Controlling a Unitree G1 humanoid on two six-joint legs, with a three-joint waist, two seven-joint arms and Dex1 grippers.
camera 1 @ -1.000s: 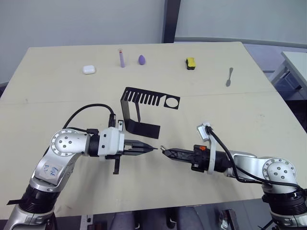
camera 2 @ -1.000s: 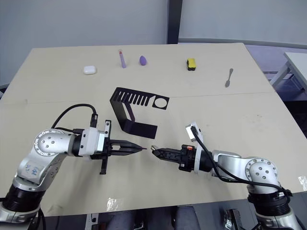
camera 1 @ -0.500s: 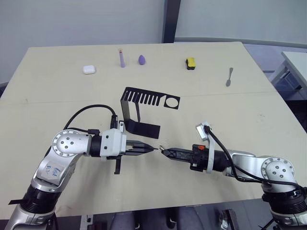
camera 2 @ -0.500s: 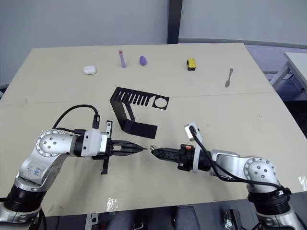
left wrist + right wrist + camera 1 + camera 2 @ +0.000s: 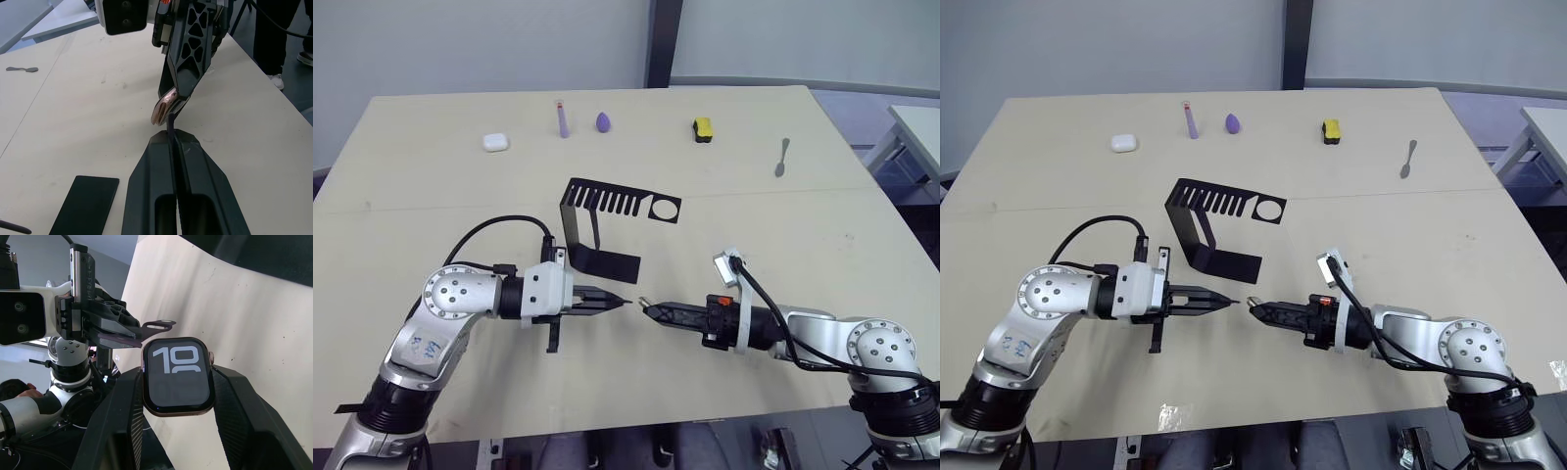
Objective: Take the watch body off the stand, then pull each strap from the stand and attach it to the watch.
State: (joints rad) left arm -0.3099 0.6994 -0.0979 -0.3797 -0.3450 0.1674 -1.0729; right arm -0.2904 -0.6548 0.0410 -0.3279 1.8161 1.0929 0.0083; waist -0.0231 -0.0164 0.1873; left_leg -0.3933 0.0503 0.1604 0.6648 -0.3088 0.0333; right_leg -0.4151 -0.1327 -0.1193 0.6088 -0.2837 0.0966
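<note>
Even, bright overhead lighting is provided; soft shadows are cast on the table; close fingers are blurred.

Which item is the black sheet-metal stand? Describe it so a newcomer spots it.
On the beige table, look at the middle, just beyond the two gripper tips. The thin black sheet-metal C-shaped stand sits there; unlike the small items along the far edge, it has a comb-slotted top plate with a round hole.

Head cams overhead; wrist cams close, facing.
</note>
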